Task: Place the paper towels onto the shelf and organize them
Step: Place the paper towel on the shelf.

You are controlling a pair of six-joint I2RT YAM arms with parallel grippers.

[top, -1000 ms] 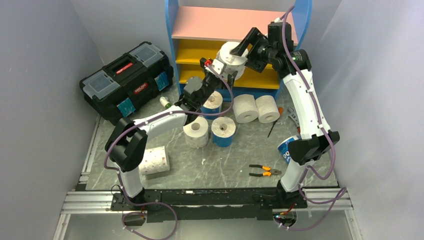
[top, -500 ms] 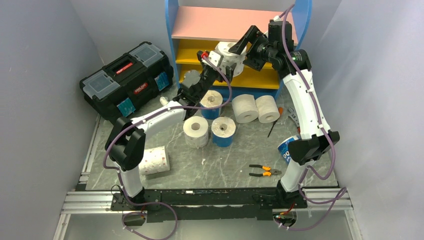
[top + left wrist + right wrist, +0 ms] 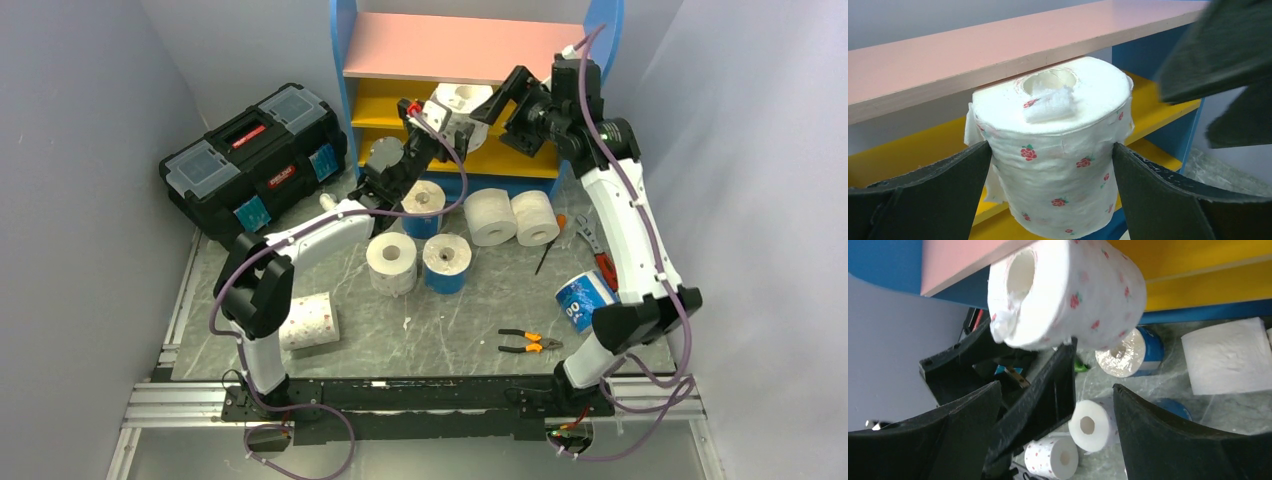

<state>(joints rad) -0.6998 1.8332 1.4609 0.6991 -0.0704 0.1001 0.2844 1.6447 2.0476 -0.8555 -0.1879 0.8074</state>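
Carrying alone now: the left gripper [image 3: 1050, 150], upper centre, has taken the white cylindrical paper-towel roll with small pink-red prints [image 3: 1058, 100] up to the blue-framed shelf [image 3: 342, 60]. The roll sits just under the pink top board [image 3: 460, 45], above the upper yellow board [image 3: 395, 100]. Jaws wide, pressed on both flanks. Core end up, a torn tuft stuffed in. Right gripper [image 3: 1055, 392], upper right, has backed off, jaws spread, empty. Handover looks done; set-down remains.

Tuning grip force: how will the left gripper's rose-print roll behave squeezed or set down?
Rose-print roll probably squashes easily: its paper looks wrinkled, with a torn tuft loose on top. Likely light: hollow centre. Upright on its flat end it should stand; sideways it may roll.
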